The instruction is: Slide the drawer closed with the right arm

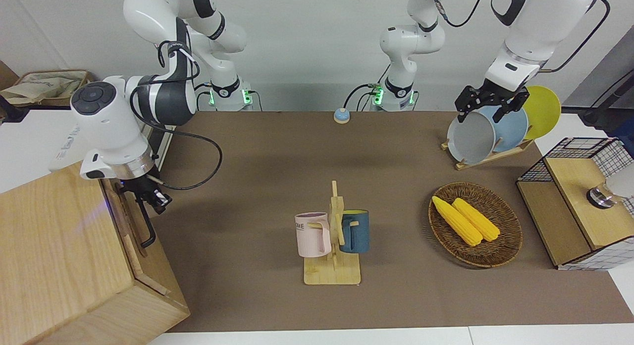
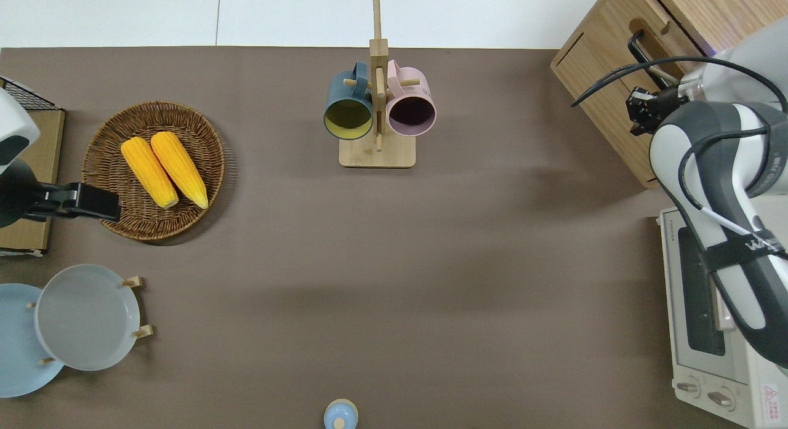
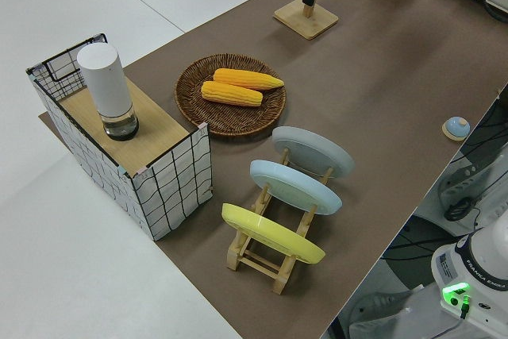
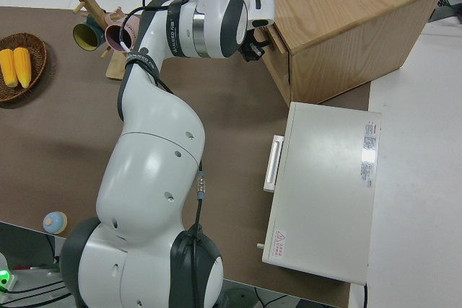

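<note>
Drawer (image 1: 130, 225) shut; right tool (image 1: 154, 199) at handle (image 1: 145, 222).

light-wood drawer (image 1: 130, 225) pushed flush into cabinet, black loop handle (image 1: 146, 225) facing table.

I count two corn cobs (image 1: 465, 220), two mugs (image 1: 332, 232), three plates (image 3: 290, 196), one basket (image 1: 505, 251), one bell (image 1: 341, 116).
</note>
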Tool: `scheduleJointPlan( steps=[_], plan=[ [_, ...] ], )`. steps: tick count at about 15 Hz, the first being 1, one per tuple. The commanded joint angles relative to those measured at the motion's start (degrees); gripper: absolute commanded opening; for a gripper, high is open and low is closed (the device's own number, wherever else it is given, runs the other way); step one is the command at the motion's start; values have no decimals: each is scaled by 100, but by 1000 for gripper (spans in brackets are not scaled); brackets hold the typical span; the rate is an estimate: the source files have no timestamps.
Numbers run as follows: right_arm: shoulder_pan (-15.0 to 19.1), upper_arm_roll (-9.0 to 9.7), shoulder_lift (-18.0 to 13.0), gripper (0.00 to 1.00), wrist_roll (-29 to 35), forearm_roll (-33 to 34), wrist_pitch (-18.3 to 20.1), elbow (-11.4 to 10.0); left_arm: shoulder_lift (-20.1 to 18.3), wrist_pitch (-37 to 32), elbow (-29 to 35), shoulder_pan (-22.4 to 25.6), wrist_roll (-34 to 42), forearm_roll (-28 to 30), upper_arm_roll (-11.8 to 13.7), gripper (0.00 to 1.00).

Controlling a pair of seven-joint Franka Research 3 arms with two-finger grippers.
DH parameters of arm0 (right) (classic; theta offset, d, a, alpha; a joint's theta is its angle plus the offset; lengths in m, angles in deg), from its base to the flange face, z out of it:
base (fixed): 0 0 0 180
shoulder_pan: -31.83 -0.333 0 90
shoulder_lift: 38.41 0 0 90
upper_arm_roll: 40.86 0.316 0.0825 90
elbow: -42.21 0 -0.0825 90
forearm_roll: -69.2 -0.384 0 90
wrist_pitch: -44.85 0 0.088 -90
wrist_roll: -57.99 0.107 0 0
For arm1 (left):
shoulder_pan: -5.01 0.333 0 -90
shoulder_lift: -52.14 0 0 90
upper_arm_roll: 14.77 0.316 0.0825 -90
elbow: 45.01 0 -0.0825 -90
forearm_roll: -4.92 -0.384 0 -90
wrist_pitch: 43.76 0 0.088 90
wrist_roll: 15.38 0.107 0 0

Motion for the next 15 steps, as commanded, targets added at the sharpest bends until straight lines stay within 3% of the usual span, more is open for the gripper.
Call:
scheduleJointPlan(
  steps=[1, 5, 8, 11, 13, 15],
  plan=[
    [17, 110, 134, 0, -166, -29, 51, 221, 65, -113, -140, 31, 56, -98, -39, 993],
    [-782, 128, -146, 0, -227, -143, 524, 160, 65, -113, -140, 31, 56, -98, -39, 993],
    [-1300, 119, -506, 0, -595, -135, 946, -112, 65, -113, -140, 31, 56, -98, -39, 993],
    [-1574, 119, -884, 0, -832, -135, 992, -384, 65, -113, -140, 31, 56, -98, -39, 993],
    [-1653, 119, -1314, 0, -1261, -135, 1035, -709, 65, -113, -149, 22, 56, -98, -39, 993],
    [-1610, 127, -1684, 0, -1841, -195, 1368, -816, 65, -113, -140, 31, 56, -98, -39, 993]
  ],
)
